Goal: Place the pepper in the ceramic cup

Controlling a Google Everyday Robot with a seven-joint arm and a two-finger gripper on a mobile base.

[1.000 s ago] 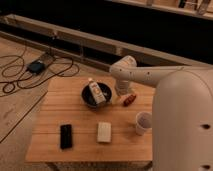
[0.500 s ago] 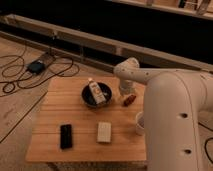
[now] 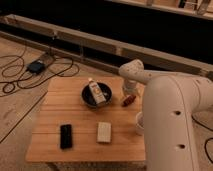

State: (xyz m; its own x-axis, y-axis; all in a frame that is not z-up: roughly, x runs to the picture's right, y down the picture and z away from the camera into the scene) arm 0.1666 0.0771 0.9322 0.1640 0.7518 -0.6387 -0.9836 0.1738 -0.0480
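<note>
Gripper point(image 3: 129, 91) hovered spread wide just above the pepper point(image 3: 128, 100), mid-reach; next came lowering and closing, ceramic cup point(image 3: 138, 122) nearby

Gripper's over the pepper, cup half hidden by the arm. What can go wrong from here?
1. The open gripper hangs just above the pepper, which is small and lies flat on the table. The fingers may nudge it away rather than catch it.
2. The dark bowl holding a carton sits close beside the pepper. An off-line descent might clip it.
3. The ceramic cup is mostly hidden behind the arm, so the drop may be hard to aim.
</note>
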